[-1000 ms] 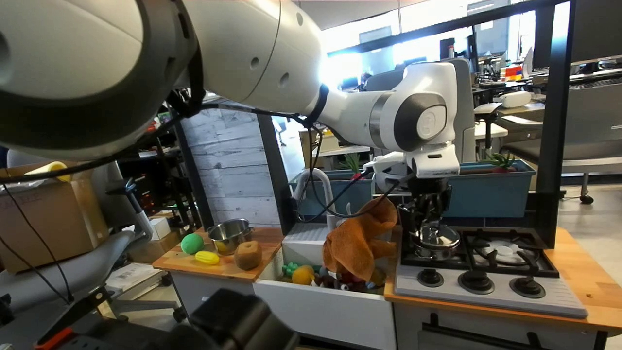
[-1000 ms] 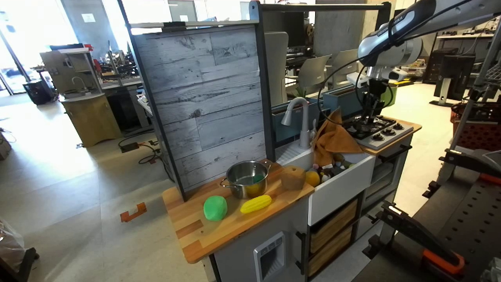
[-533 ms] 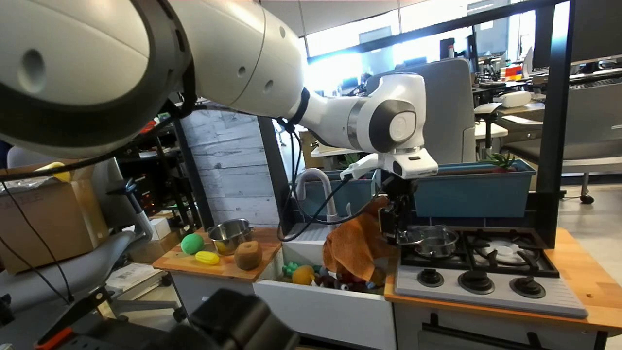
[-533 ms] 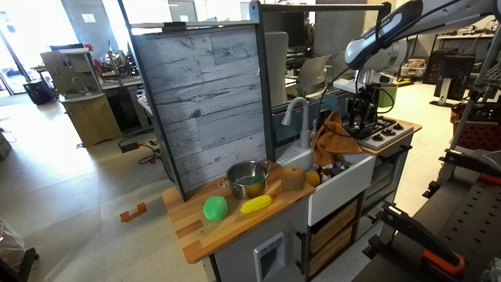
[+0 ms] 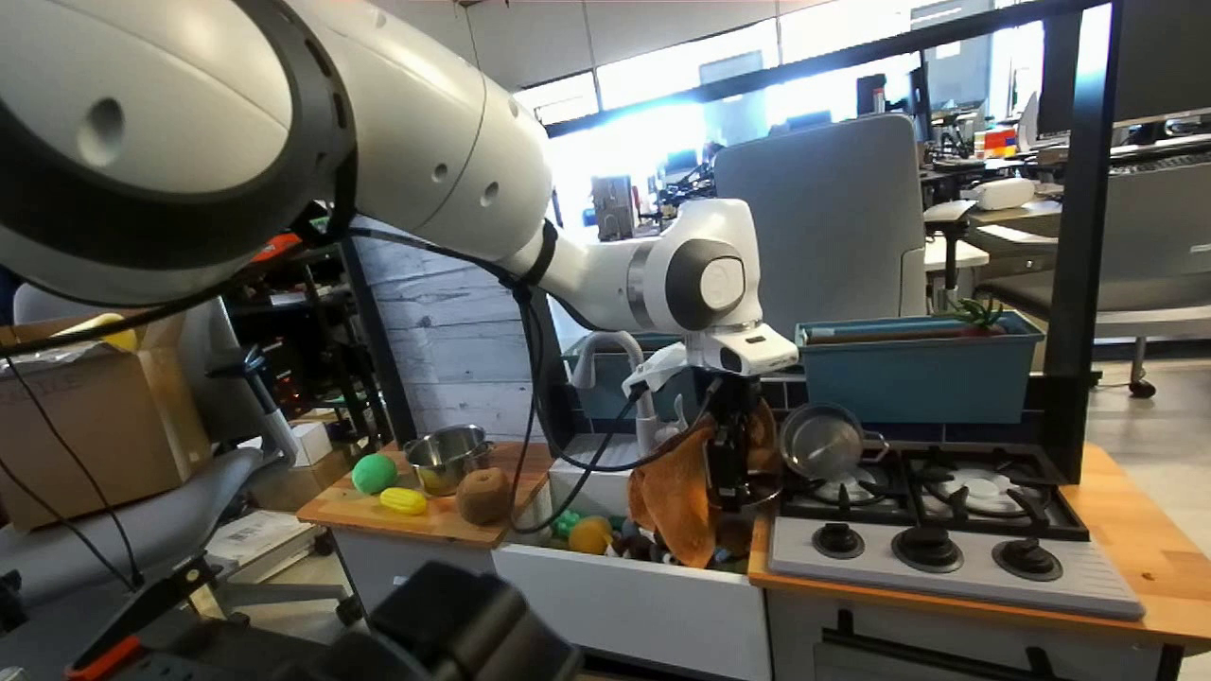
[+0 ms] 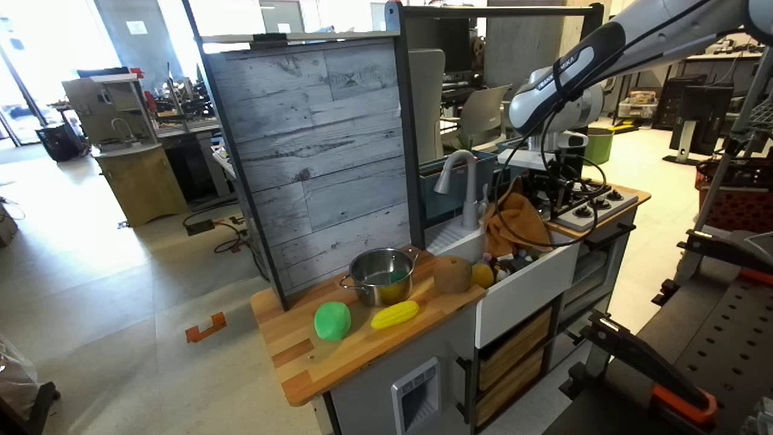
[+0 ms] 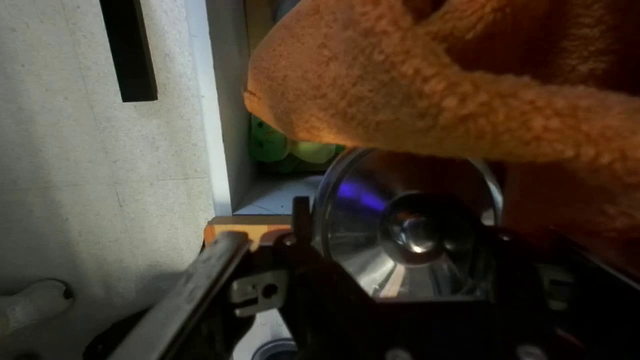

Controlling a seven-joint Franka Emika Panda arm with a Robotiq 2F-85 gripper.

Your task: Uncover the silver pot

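Note:
The silver pot (image 5: 821,445) is tipped on its side at the stove's back left corner, its round face towards the camera and one handle out to the right. Its lid (image 7: 352,240) is apart from it, with a shiny knob in the middle. My gripper (image 5: 733,492) has the lid between its wide-set fingers, at the edge between stove and sink, left of the pot. In the wrist view, one finger (image 7: 301,215) stands against the lid's rim; the opposite finger is dark and hard to see. In an exterior view, the gripper (image 6: 557,208) hides pot and lid.
An orange-brown cloth (image 7: 400,100) hangs over the sink (image 5: 634,605), close beside the lid. A faucet (image 5: 636,369) and a blue planter (image 5: 918,378) stand behind. The stove (image 5: 908,558) lies right of the gripper. A larger metal pot (image 6: 381,275) stands on the counter with toy food.
My gripper has moved left from the burner towards the sink, carrying the lid with it. The pot went from flat on the burner to tipped on its side. The cloth is pushed slightly.

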